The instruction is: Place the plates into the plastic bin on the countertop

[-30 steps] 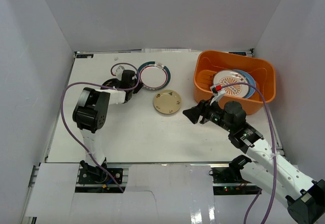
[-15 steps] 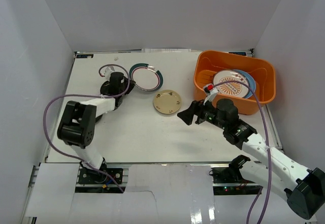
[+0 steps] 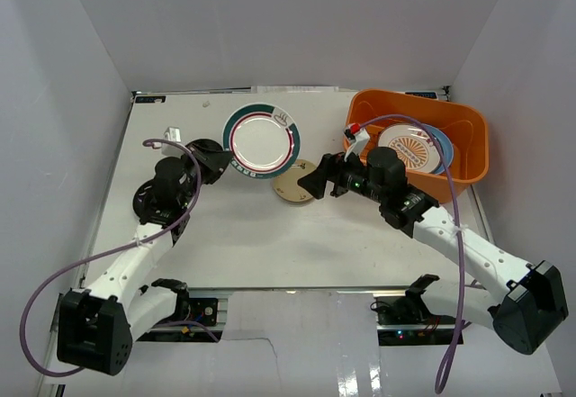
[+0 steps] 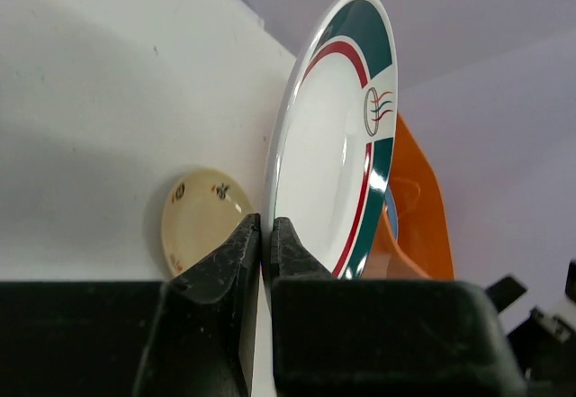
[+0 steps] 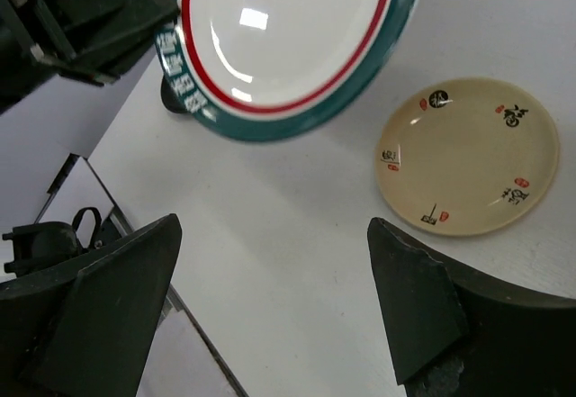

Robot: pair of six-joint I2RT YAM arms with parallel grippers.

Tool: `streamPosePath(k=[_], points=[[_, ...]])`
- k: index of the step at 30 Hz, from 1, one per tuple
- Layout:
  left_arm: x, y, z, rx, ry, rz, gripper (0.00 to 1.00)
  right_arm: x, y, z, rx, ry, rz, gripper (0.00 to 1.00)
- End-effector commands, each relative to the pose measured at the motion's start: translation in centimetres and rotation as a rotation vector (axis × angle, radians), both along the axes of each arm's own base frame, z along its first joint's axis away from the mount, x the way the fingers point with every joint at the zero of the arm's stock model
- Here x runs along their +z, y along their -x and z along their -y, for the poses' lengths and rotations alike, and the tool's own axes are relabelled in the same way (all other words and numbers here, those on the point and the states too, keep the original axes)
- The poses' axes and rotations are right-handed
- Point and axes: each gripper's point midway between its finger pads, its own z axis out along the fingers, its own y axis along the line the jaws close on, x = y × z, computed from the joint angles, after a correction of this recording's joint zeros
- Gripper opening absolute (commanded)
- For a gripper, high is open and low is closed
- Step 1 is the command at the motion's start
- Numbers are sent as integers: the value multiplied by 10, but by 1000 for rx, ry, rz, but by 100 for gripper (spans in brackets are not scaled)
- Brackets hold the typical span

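Finding: the white round plate with the green and red rim (image 3: pixel 261 140) is no longer flat on the white matte surface (image 3: pixel 252 244). A second ago it lay there. It is now held fairly level in the air, left of the bright orange rectangular plastic bin (image 3: pixel 468 170).

The left end effector (image 4: pixel 265 228) is clamped on the plate's left rim and bears its whole weight.

The right end effector (image 3: pixel 313 179) has travelled from beside the bin to above the small cream plate (image 5: pixel 466 156). Its jaws are spread wide and hold nothing.

The bin contains a white plate with an orange-brown pattern (image 3: pixel 409 145) on a light blue plate (image 3: pixel 443 149).

Assessment: one plate is in transit and the cream plate awaits collection. A handover is possible but cannot be confirmed.
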Motion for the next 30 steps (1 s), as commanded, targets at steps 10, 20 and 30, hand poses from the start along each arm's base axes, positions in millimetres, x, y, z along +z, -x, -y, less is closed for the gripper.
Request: streamPosePath(k=[10,20,30], points=[[36,92,25,-293,-5,110,0,17,-23,-13,-53,-45,14,95],[35,117,35,-420,-90,120,16,30,-18,-26,-10,-180,-8,8],[15,129,7,-381,-433,113,98,90,-93,84,-378,-179,114,8]])
